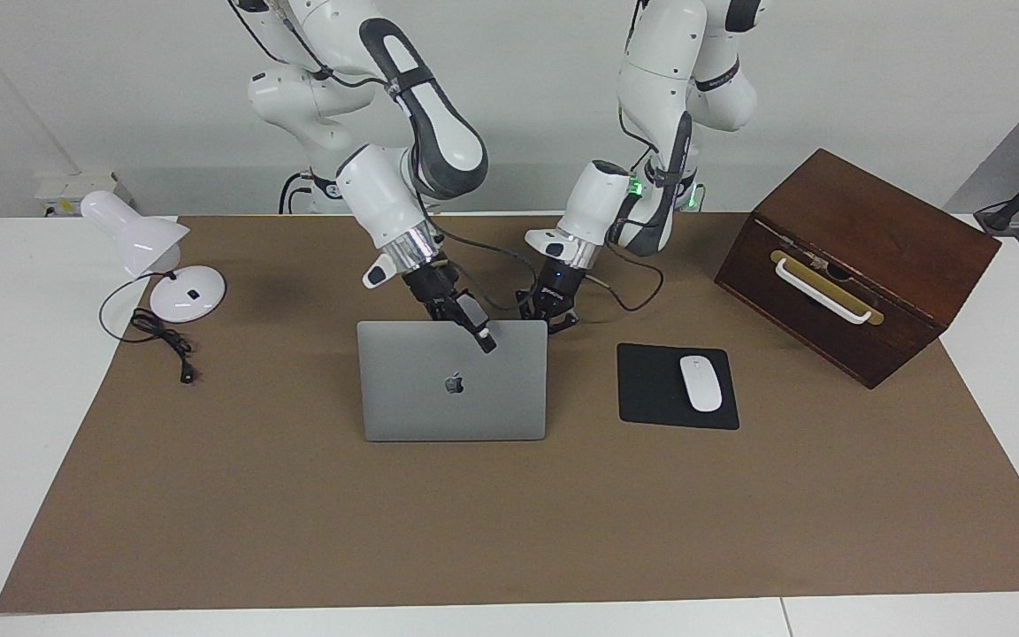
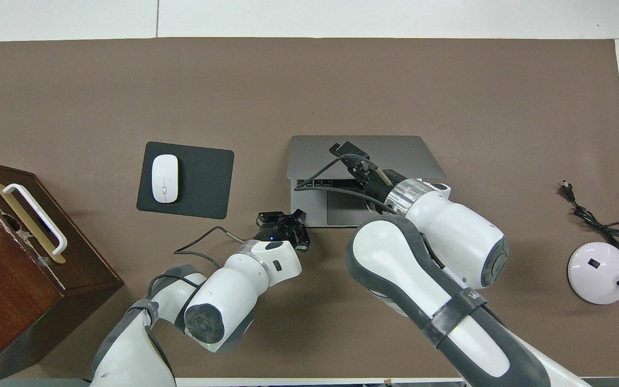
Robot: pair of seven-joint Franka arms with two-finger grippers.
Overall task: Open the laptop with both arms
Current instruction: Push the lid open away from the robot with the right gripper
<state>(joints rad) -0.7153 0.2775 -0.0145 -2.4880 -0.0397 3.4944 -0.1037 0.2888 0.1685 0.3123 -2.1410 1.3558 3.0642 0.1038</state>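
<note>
The silver-grey laptop [image 1: 439, 398] stands partly open in the middle of the brown mat, its lid with the dark logo tilted up. In the overhead view a strip of black keys and the grey trackpad [image 2: 344, 207] show under the raised lid [image 2: 401, 153]. My right gripper [image 1: 483, 336] [image 2: 344, 150] is open at the lid's raised edge, with one finger lying on the outer face. My left gripper [image 1: 554, 320] [image 2: 290, 217] is shut, its tips down at the base's corner nearest the robots, toward the left arm's end.
A black mouse pad [image 1: 651, 394] with a white mouse [image 1: 701, 382] lies beside the laptop toward the left arm's end. Farther that way stands a dark wooden box [image 1: 863, 257]. A white desk lamp [image 1: 156, 257] and its cable [image 1: 160, 341] sit at the right arm's end.
</note>
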